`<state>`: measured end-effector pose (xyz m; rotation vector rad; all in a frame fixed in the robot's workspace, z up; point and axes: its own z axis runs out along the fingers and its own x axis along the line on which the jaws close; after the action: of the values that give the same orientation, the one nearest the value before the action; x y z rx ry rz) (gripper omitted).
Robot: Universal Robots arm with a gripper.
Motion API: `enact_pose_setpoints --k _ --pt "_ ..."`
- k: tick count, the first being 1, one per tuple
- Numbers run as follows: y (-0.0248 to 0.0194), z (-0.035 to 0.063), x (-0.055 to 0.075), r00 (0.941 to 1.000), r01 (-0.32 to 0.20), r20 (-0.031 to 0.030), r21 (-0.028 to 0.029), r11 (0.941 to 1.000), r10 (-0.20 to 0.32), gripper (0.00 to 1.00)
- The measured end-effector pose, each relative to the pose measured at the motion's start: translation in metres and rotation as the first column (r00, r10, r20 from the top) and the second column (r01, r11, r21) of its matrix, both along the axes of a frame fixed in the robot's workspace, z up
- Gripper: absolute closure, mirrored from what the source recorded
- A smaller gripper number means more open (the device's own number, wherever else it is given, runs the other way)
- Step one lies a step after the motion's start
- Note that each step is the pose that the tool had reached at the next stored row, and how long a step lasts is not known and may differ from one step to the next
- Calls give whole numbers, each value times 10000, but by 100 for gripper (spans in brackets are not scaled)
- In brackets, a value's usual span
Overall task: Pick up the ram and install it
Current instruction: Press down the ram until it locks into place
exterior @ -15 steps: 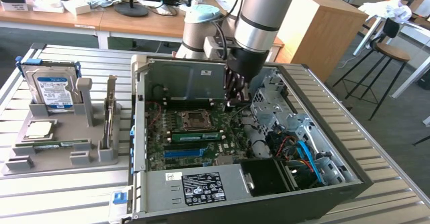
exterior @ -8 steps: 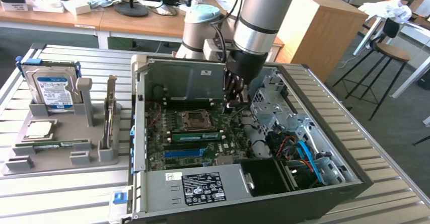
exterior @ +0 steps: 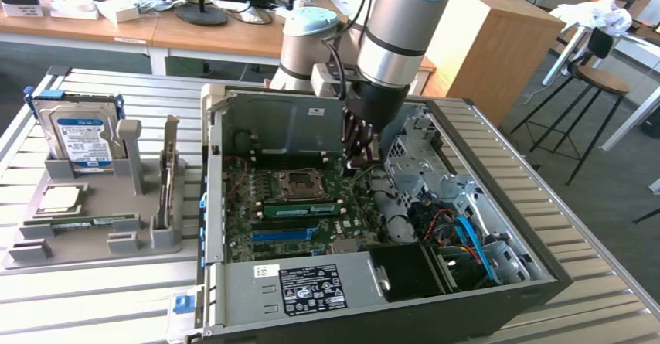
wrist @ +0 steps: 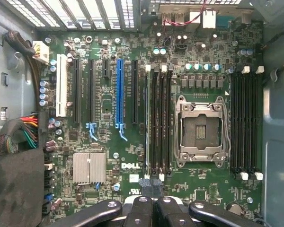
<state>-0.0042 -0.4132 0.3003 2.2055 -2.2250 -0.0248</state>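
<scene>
Gripper [wrist: 153, 183], closed, over DELL-marked motherboard [wrist: 131, 166]

Items cropped or illegible
Arm [exterior: 407, 19]: cut off at exterior view's twelve o'clock. Gripper [wrist: 151, 183]: body cropped by wrist view's edge. Power supply label [exterior: 312, 288]: print too small to read.

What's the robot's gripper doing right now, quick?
Gripper: fingers closed, with nothing seen held between them; the tips are by one end of the ram, which sits in a motherboard slot.
</scene>
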Motion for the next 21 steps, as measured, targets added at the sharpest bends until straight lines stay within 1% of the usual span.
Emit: enact_pose_setpoints --k 10,21 --pt "0 -72 0 10000 0 0 0 10000 0 90" --pt "0 -178 0 10000 0 0 0 10000 0 90"
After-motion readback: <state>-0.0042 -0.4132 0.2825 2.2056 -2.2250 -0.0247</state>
